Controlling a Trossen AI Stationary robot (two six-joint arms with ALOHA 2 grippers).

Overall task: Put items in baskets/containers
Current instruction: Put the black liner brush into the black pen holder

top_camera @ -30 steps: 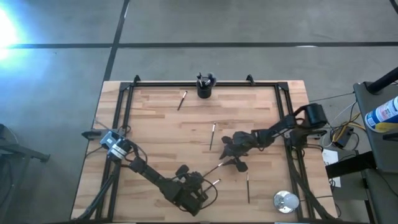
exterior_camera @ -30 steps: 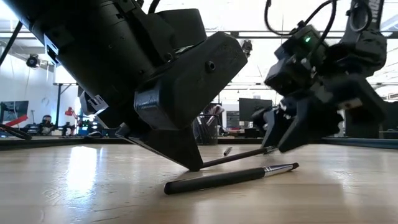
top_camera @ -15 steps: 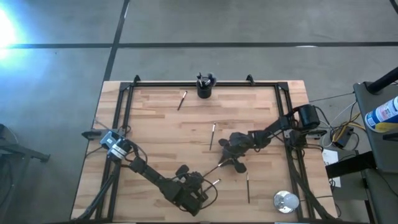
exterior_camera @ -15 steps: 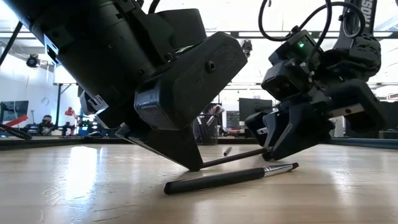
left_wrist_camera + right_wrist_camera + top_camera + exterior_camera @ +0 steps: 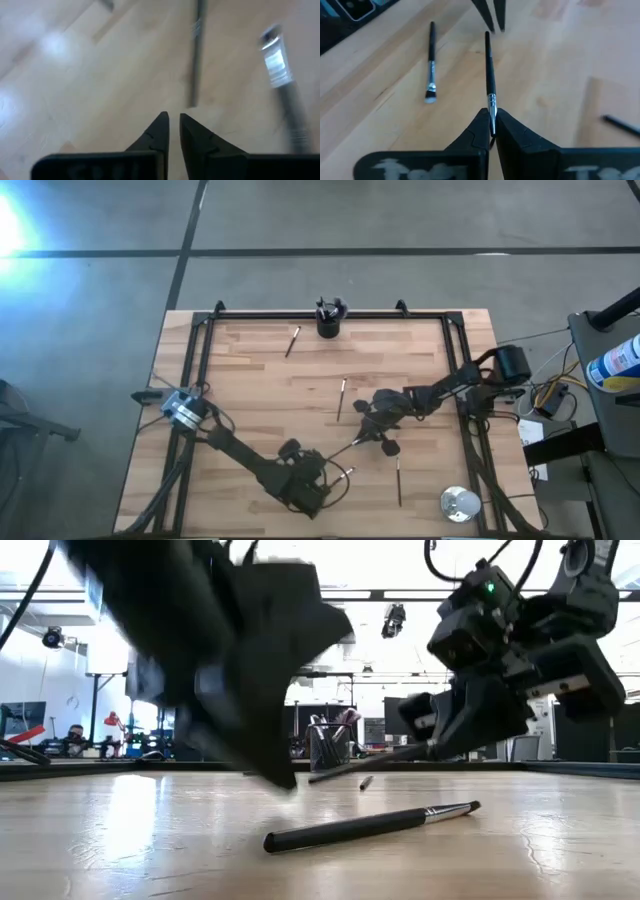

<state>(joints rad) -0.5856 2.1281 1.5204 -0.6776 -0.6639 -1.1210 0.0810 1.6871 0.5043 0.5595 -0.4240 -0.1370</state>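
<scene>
A pale wooden table (image 5: 260, 380) with a black frame along its edges stands on a grey concrete floor. Seen from table height, the room behind is a bright workshop with ceiling lights and screens.

From above, a small black cup (image 5: 329, 326) with brushes standing in it sits at the table's twelve o'clock edge. One loose brush (image 5: 293, 340) lies just to its eight o'clock, and another (image 5: 342, 397) lies near the table's centre. A third (image 5: 398, 480) lies toward five o'clock, near a round silver disc (image 5: 460, 504) in that corner.

The right gripper (image 5: 372, 430) is near the table's centre, clenched on a thin dark brush (image 5: 346, 450) by its bristle end. That brush slants away toward the left gripper (image 5: 318, 480), which is at six o'clock.

The low view shows what the overhead one does not: the held brush (image 5: 365, 762) is off the wood, tilted, with the cup (image 5: 327, 745) far behind it and a black-handled brush (image 5: 370, 825) lying flat in front. The left arm there is a dark smear.

The right wrist view shows the ferrule pinched between its fingers (image 5: 477, 131). The left wrist view shows its fingers (image 5: 156, 131) with a narrow gap, seemingly gripping nothing, above bare wood
</scene>
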